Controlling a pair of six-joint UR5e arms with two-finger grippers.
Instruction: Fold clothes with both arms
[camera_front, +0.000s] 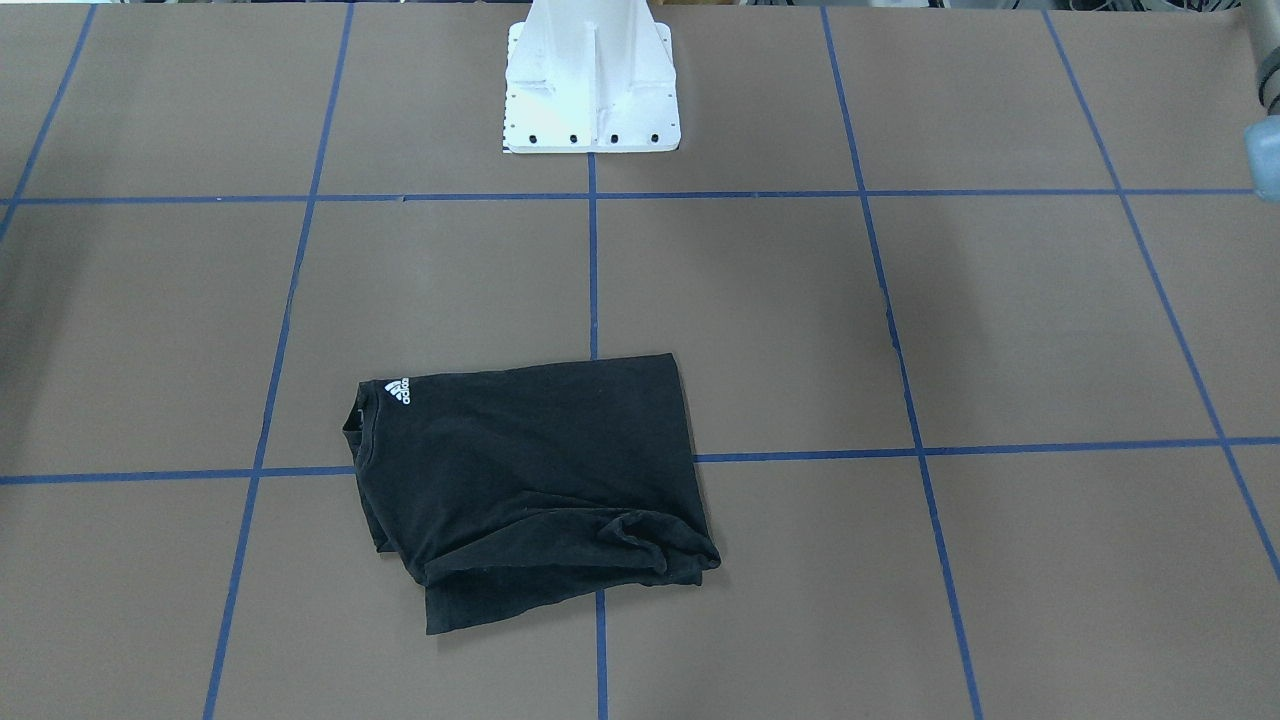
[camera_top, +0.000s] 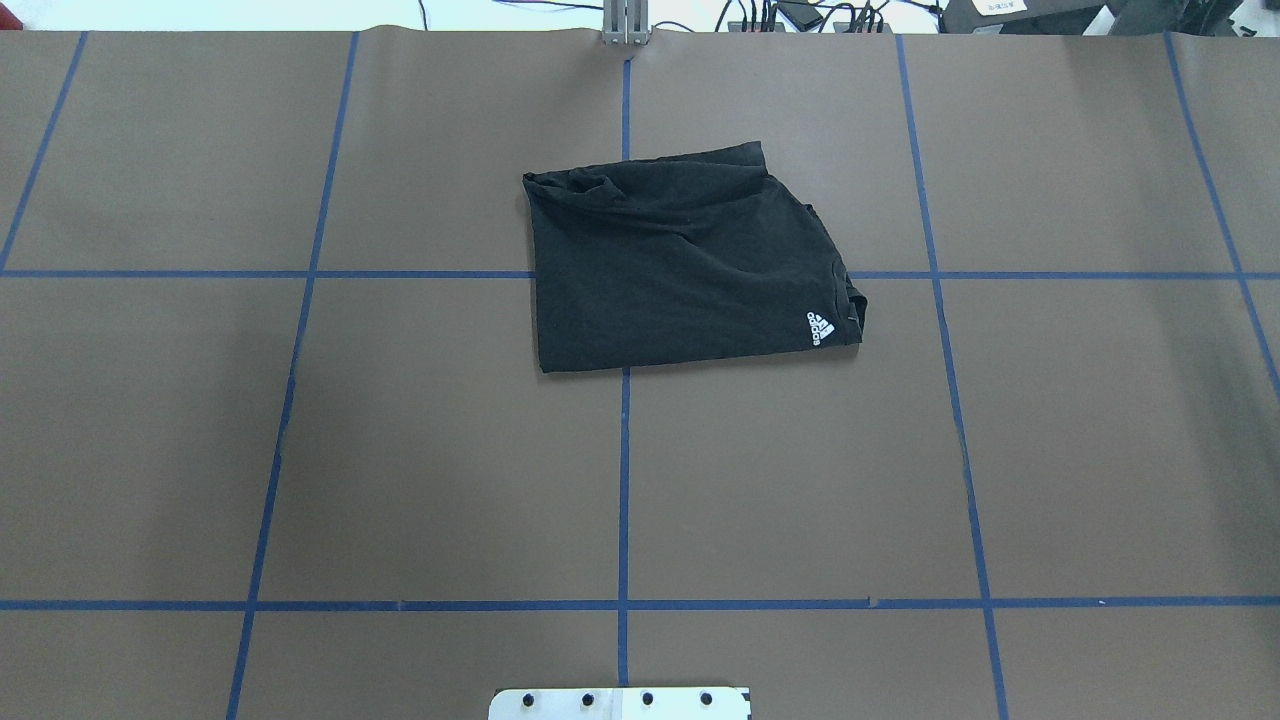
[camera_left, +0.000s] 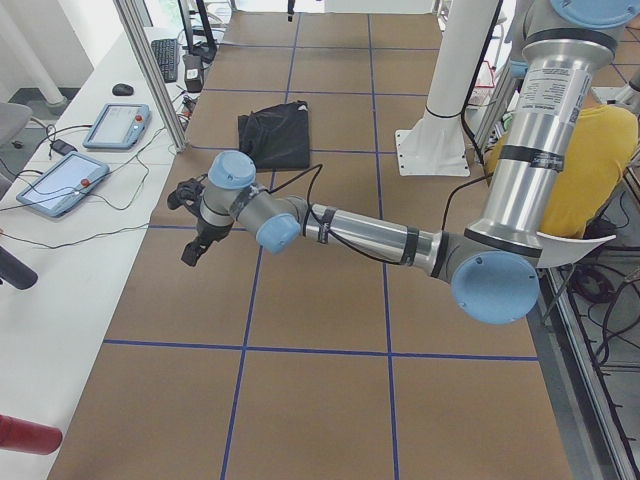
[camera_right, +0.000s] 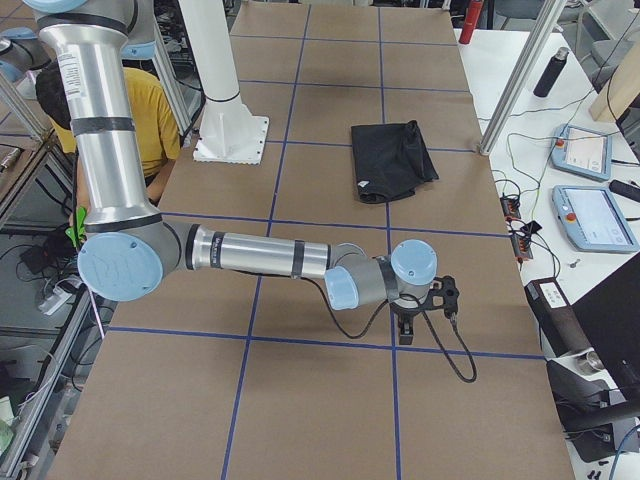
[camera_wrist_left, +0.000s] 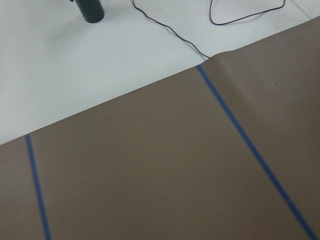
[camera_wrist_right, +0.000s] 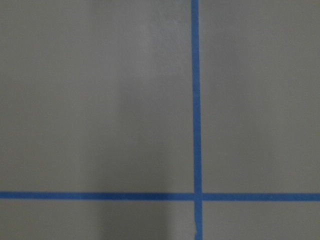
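Observation:
The black T-shirt (camera_front: 530, 480) lies folded into a rough rectangle on the brown table, back side up, with a small white logo (camera_front: 398, 391) at the collar. It also shows in the overhead view (camera_top: 680, 270), the exterior left view (camera_left: 275, 135) and the exterior right view (camera_right: 392, 158). My left gripper (camera_left: 195, 245) hangs over the table far off to the shirt's side, near the white bench. My right gripper (camera_right: 405, 325) hangs over the table on the other side, also far from the shirt. Neither holds any cloth; both are open.
The white base pedestal (camera_front: 590, 90) stands at the robot side of the table. Blue tape lines (camera_top: 624, 480) grid the brown surface. Benches with tablets (camera_left: 115, 125) and cables run along the far edge. A person in yellow (camera_right: 150, 110) sits behind the pedestal.

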